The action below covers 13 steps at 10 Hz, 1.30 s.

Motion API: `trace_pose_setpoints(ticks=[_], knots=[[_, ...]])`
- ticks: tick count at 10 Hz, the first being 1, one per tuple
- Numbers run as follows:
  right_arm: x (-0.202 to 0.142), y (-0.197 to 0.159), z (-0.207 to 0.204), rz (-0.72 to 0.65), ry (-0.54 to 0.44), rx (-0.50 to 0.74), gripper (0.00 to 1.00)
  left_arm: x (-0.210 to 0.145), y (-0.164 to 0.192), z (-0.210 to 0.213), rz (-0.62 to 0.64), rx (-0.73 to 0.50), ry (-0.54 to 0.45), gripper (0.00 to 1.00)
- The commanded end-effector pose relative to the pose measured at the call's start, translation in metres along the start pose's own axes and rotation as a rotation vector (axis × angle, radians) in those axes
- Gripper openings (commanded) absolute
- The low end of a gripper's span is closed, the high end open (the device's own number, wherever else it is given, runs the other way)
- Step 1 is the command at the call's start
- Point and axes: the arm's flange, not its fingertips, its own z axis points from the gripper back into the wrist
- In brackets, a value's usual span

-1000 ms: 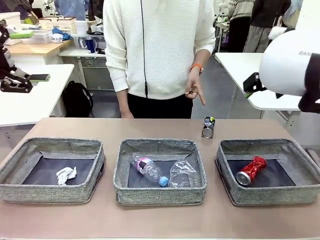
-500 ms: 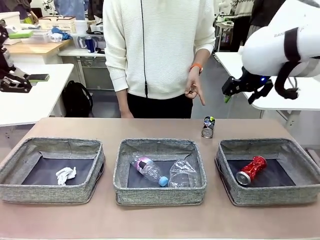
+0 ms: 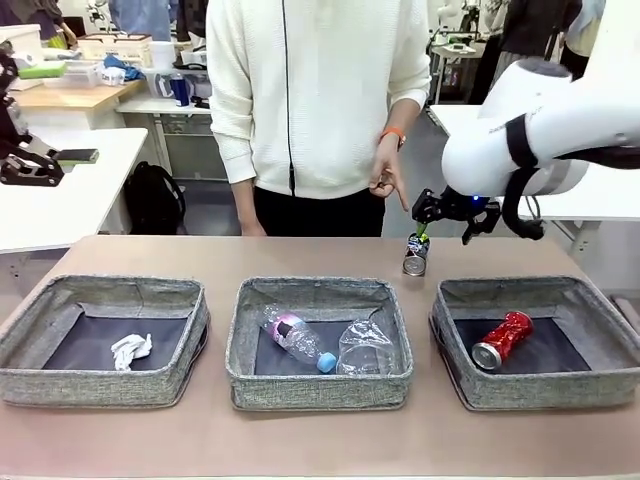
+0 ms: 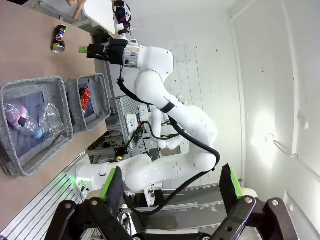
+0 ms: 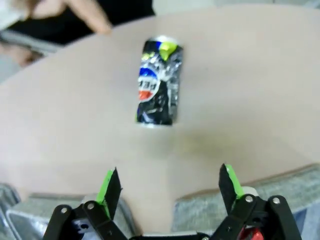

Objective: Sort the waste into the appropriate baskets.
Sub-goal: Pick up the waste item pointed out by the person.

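Note:
Three grey baskets stand in a row on the table. The left basket [image 3: 100, 388] holds a white paper wad [image 3: 132, 350]. In the middle basket [image 3: 320, 392] lie a clear blue-capped bottle [image 3: 297, 340] and a clear plastic cup [image 3: 367, 348]. A dented red can [image 3: 503, 340] rests in the right basket [image 3: 540, 395]. A dark can [image 3: 416, 254] [image 5: 159, 82] lies on the bare table behind the middle and right baskets. My right gripper [image 3: 430, 215] [image 5: 169, 187] hovers open just above and right of it, holding nothing. My left gripper [image 4: 170, 195] is open and empty, far from the table.
A person in a white sweater stands at the far side, one hand [image 3: 388, 180] pointing down toward the dark can, close to my right gripper. Bare table runs along the front edge and behind the left basket.
My right arm has swung in from the upper right and come down leftward to just above the dark can. The waste and baskets have stayed put.

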Motion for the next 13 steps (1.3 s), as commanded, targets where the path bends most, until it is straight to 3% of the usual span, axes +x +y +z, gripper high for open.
trace_pose_setpoints(ticks=[1,2,3,5,9,13], knots=[[-0.007,0.004,0.020,0.043,0.001,0.004,1.00,0.000,-0.004,0.002,-0.015,-0.022,0.002,1.00],[-0.007,0.004,0.020,0.043,0.001,0.004,1.00,0.000,-0.004,0.002,-0.015,-0.022,0.002,1.00],[0.002,-0.002,-0.006,-0.003,0.005,-0.002,1.00,0.000,-0.004,0.002,-0.015,-0.022,0.002,1.00],[0.020,0.003,-0.024,0.026,0.071,-0.003,1.00,0.000,-0.004,0.002,-0.015,-0.022,0.002,1.00],[0.047,0.010,-0.068,-0.026,0.079,0.015,1.00,0.000,-0.004,0.002,-0.015,-0.022,0.002,1.00],[0.056,0.017,-0.104,-0.066,0.135,0.018,1.00,0.000,-0.004,0.002,-0.015,-0.022,0.002,1.00]])
